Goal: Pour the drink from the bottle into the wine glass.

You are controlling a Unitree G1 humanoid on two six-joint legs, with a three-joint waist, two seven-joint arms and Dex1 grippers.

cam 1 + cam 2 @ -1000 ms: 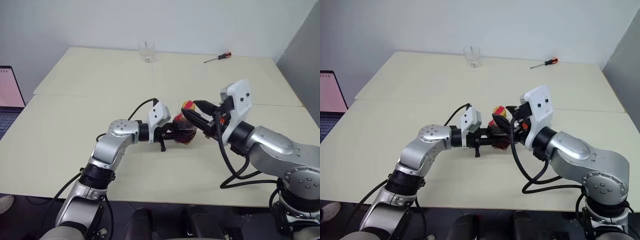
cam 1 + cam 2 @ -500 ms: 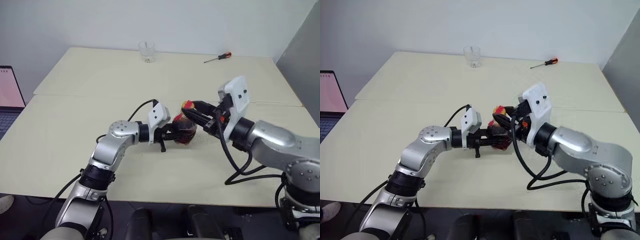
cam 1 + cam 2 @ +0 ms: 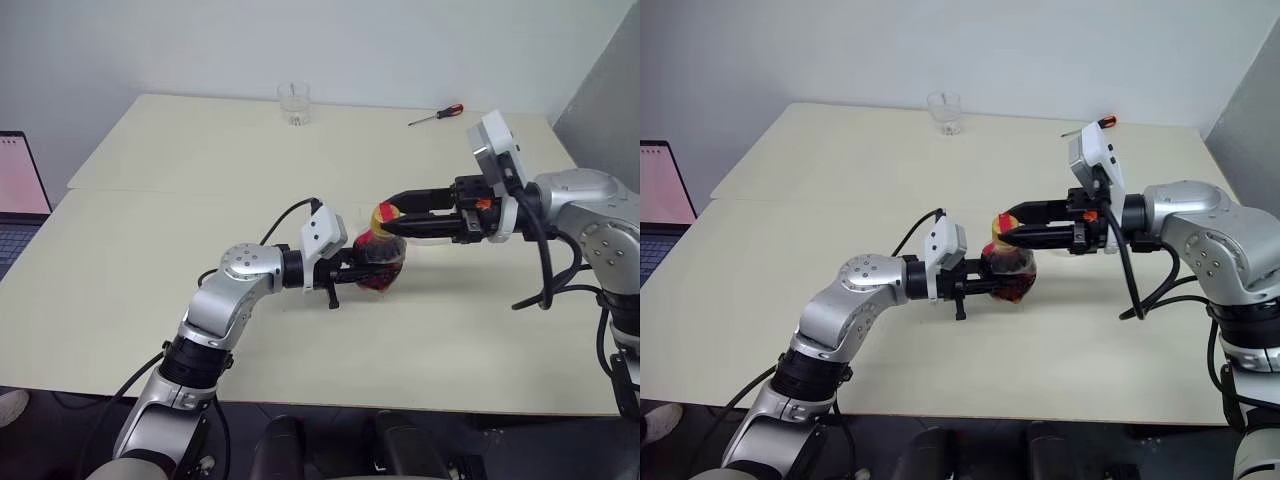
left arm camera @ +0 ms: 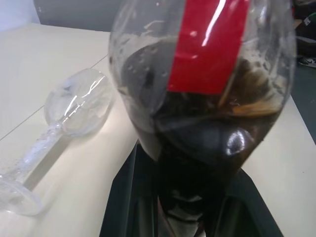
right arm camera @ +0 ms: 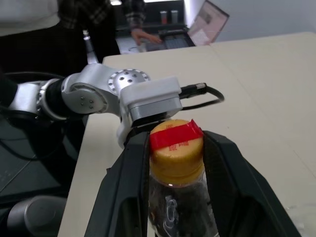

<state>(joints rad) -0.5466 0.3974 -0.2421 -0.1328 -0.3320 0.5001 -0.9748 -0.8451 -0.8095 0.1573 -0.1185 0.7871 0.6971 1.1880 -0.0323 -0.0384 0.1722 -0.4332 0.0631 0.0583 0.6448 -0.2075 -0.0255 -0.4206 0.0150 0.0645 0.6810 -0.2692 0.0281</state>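
My left gripper (image 3: pixel 368 272) is shut on the rounded body of the bottle (image 3: pixel 380 265), which it holds just above the table near the middle. The dark brown drink (image 4: pixel 197 143) fills the lower part of the bottle below its red label. My right gripper (image 3: pixel 392 214) reaches in level from the right. Its two black fingers (image 5: pixel 133 182) press against either side of the yellow-and-red cap (image 5: pixel 176 143). The wine glass (image 4: pixel 74 111) lies on its side on the table just beyond the bottle, seen in the left wrist view.
A short clear tumbler (image 3: pixel 293 103) stands at the far edge of the table (image 3: pixel 180 150), with a red-handled screwdriver (image 3: pixel 436 115) to its right. An open laptop (image 3: pixel 18 190) sits off the table's left side. A person (image 5: pixel 98 15) stands by the laptop.
My right arm has swung out to the right, so its gripper now points at the cap from the right instead of slanting in from the near side. The fingers have closed in on the cap. The left arm holds still.
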